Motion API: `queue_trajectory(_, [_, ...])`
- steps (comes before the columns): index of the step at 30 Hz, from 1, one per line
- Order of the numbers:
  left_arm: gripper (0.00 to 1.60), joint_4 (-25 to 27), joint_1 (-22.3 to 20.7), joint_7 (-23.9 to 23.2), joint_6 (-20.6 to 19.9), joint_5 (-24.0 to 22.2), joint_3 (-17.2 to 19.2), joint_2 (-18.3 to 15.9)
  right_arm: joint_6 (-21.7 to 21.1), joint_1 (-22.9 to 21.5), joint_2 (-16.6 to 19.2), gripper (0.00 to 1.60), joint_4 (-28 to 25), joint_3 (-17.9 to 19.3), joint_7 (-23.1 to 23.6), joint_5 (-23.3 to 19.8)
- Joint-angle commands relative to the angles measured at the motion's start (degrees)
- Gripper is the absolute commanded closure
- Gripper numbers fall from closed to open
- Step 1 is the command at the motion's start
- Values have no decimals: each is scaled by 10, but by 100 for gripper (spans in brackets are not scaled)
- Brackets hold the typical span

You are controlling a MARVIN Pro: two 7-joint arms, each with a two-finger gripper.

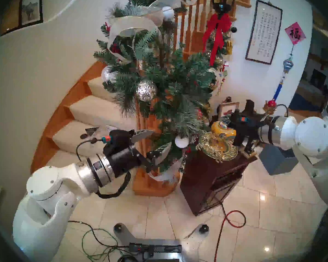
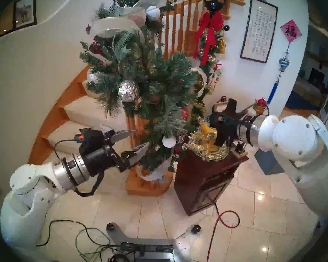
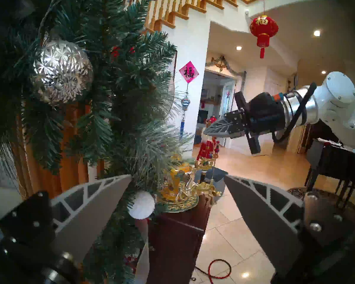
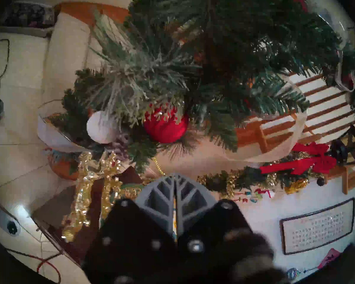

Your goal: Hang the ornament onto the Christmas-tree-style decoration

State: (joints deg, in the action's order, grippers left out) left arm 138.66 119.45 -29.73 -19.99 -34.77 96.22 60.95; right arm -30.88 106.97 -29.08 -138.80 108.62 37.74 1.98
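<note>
The left wrist view shows the reindeer (image 3: 208, 188) – gold, glittery – dangling below the pinched right gripper (image 3: 210, 129); left gripper (image 3: 177, 178) gapes wide beside the garland (image 3: 127, 89).

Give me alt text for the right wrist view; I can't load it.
The right gripper, fingers pressed together, points at the underside of the green pine garland, where a red ball and a white snowy ball hang. The gold reindeer ornament is at lower left; whether it hangs cannot be made out here.
</note>
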Motion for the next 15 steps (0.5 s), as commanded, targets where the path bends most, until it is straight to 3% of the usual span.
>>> queue_trajectory(1, [0,3,-1,0,1,0,1,0,-5,-38,16,160,0,1,2,-12])
queue_trajectory(15, [0,3,-1,0,1,0,1,0,-3,-113,52,160,9,-3,36,-68])
